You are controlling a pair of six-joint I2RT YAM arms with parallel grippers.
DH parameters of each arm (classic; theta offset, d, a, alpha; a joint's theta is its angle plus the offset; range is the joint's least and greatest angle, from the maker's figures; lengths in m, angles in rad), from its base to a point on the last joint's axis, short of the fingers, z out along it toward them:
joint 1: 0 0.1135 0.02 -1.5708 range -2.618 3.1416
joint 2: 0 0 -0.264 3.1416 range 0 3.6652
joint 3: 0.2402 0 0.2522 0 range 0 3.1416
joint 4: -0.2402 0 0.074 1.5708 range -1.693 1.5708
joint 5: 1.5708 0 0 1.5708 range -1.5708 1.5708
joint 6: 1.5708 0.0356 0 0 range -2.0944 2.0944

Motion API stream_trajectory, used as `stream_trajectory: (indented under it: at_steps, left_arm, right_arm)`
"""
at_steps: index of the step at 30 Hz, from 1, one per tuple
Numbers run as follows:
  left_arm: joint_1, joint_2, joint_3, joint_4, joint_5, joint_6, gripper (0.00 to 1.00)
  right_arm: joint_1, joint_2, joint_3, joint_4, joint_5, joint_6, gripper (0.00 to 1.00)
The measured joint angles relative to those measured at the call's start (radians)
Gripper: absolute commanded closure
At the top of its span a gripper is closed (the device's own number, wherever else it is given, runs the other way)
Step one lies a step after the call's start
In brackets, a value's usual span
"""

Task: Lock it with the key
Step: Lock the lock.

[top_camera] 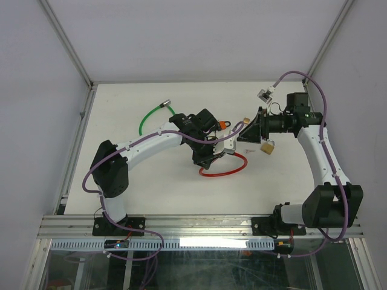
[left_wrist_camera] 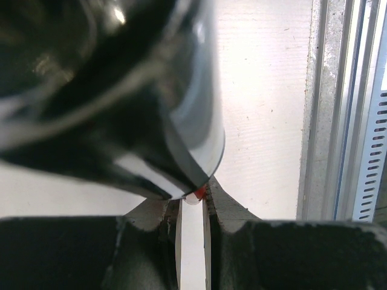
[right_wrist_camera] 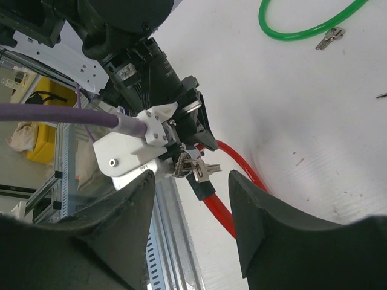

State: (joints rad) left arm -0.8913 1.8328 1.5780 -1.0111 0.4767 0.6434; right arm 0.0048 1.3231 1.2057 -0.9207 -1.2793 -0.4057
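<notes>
A red cable lock [top_camera: 225, 172] hangs looped over the table's middle. My left gripper [top_camera: 213, 156] holds it, and in the left wrist view that gripper [left_wrist_camera: 193, 202] stands nearly shut, with a bit of red [left_wrist_camera: 201, 192] at its tips. A bunch of keys [right_wrist_camera: 202, 170] on a ring hangs by the cable's black end sleeve [right_wrist_camera: 204, 188], right under the left gripper. In the right wrist view, my right gripper [right_wrist_camera: 190, 175] is open, its fingers on either side of the keys and apart from them. From above, the right gripper [top_camera: 245, 130] faces the left one.
A green cable lock [top_camera: 154, 115] lies at the back left, with a loose key [right_wrist_camera: 331, 37] beside it. A small brass padlock [top_camera: 268, 147] is below the right wrist. The grey part [top_camera: 263, 95] at the back right is my right wrist's camera. The aluminium rail [left_wrist_camera: 338, 109] runs along the near edge.
</notes>
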Motion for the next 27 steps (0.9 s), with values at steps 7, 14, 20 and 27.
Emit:
stream_trajectory:
  at_steps: [7, 14, 20, 27]
  left_arm:
    - [0.000, 0.000, 0.000, 0.001, 0.002, 0.003, 1.00]
    - [0.000, 0.000, 0.000, 0.001, 0.005, 0.006, 1.00]
    - [0.000, 0.000, 0.000, 0.001, 0.005, 0.013, 1.00]
    - [0.000, -0.002, -0.006, 0.004, 0.004, 0.022, 1.00]
  right_arm:
    - [0.027, 0.000, 0.000, 0.063, 0.044, 0.087, 0.48]
    - [0.048, 0.000, 0.000, 0.084, 0.074, 0.121, 0.52]
    - [0.060, 0.002, 0.000, 0.089, 0.094, 0.128, 0.54]
    - [0.082, 0.016, 0.000, 0.086, 0.104, 0.128, 0.55]
